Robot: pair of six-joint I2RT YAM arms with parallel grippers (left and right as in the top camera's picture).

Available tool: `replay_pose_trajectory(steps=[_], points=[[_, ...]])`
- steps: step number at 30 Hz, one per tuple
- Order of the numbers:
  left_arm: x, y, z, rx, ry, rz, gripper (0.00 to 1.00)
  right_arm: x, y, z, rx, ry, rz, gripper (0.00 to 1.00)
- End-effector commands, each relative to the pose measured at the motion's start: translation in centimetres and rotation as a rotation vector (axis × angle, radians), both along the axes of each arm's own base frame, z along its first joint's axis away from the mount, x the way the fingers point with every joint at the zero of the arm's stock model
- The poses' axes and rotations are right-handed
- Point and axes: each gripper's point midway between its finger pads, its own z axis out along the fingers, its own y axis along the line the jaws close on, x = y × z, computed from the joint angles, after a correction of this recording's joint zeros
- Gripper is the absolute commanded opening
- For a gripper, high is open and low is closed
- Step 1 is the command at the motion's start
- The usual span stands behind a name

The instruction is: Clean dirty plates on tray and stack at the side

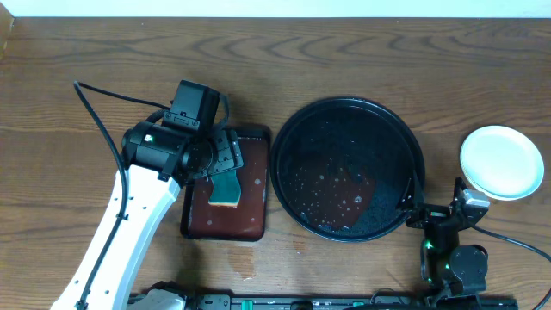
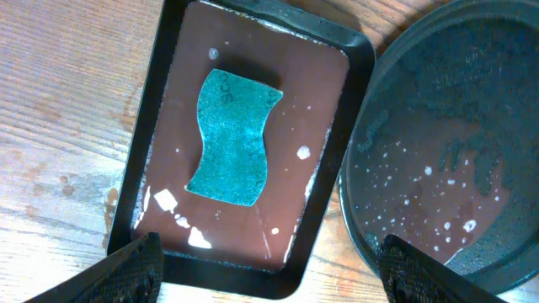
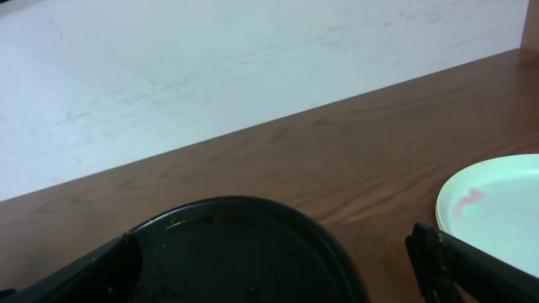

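Note:
The round black tray (image 1: pixel 297 129) sits at the centre right and holds a reddish puddle but no plate. It also shows in the left wrist view (image 2: pixel 438 101) and the right wrist view (image 3: pixel 244 244). A pale bluish-white plate (image 1: pixel 501 162) lies on the bare wood to the right of the tray. In the right wrist view this plate (image 3: pixel 497 210) shows a faint pink smear. I cannot tell whether other plates lie under it, and no yellow plate shows. My left gripper (image 1: pixel 222 164) (image 2: pixel 274 273) is open above a teal sponge (image 2: pixel 232 139). My right gripper (image 1: pixel 430 213) (image 3: pixel 278 282) is open and empty at the tray's near right rim.
The sponge (image 1: pixel 225 188) lies in a rectangular red-brown tray (image 1: pixel 254 220) (image 2: pixel 333 109) wet with reddish liquid, just left of the round tray. A black cable (image 1: pixel 103 129) runs across the table to the left arm. A white wall stands behind the table's far edge.

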Motion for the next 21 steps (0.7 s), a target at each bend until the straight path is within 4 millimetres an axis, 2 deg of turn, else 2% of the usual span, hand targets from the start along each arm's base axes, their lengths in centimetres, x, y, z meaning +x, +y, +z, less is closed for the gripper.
replay_pose_trajectory(steps=[1, 7, 11, 13, 17, 21], points=[[0.2, 0.2, 0.4, 0.004, -0.012, 0.002, 0.82, 0.0, 0.0, 0.0, -0.016, -0.002, -0.001, 0.99], [0.1, 0.2, 0.4, 0.004, -0.012, 0.0, 0.82, 0.0, 0.0, 0.0, -0.016, -0.002, -0.001, 0.99], [0.2, 0.7, 1.4, 0.024, -0.07, -0.002, 0.82, 0.0, 0.0, 0.0, -0.016, -0.002, -0.001, 0.99], [0.9, 1.6, 2.9, 0.047, -0.159, 0.025, 0.82, 0.0, 0.0, 0.0, -0.016, -0.002, -0.001, 0.99], [2.7, 1.6, 6.0, 0.01, -0.423, -0.007, 0.82, 0.0, 0.0, 0.0, -0.016, -0.002, -0.001, 0.99], [2.9, 2.6, 8.0, -0.059, -0.664, -0.027, 0.82, 0.0, 0.0, 0.0, -0.016, -0.002, -0.001, 0.99]])
